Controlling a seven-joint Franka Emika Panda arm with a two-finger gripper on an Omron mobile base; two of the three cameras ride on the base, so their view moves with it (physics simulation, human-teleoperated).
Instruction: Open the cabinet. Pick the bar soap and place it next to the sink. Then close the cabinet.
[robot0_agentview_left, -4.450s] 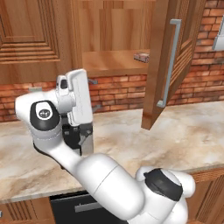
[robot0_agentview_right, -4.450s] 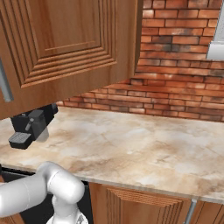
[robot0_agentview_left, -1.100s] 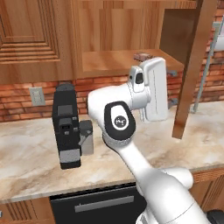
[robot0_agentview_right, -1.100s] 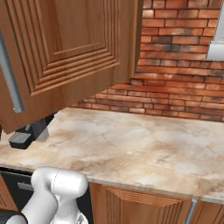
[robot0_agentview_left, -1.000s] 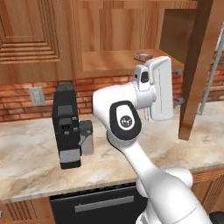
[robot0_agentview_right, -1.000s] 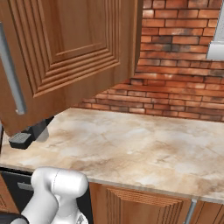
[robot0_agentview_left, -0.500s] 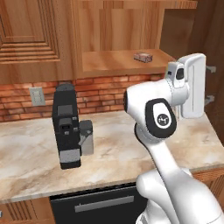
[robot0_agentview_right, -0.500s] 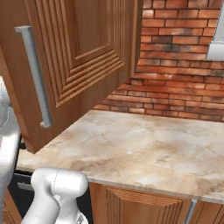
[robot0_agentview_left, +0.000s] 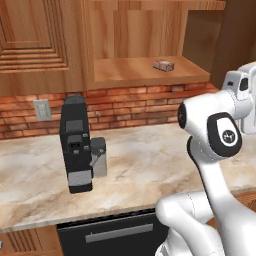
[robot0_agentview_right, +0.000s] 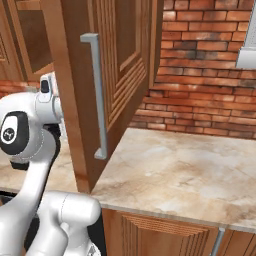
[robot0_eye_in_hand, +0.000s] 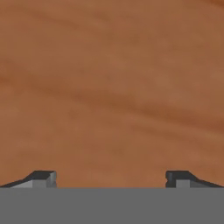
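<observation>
cabinet (robot0_agentview_right: 125, 65) door swung wide | bar soap (robot0_agentview_left: 163, 65) upper centre on shelf: light, rigid, likely slick, pinch long flat sides | gripper (robot0_eye_in_hand: 111, 178) jaws spread, empty

Glossy white rounded arm (robot0_agentview_left: 205, 150), dark circular joint caps with small white marks, dark grey fingers (robot0_eye_in_hand: 41, 177)
</observation>
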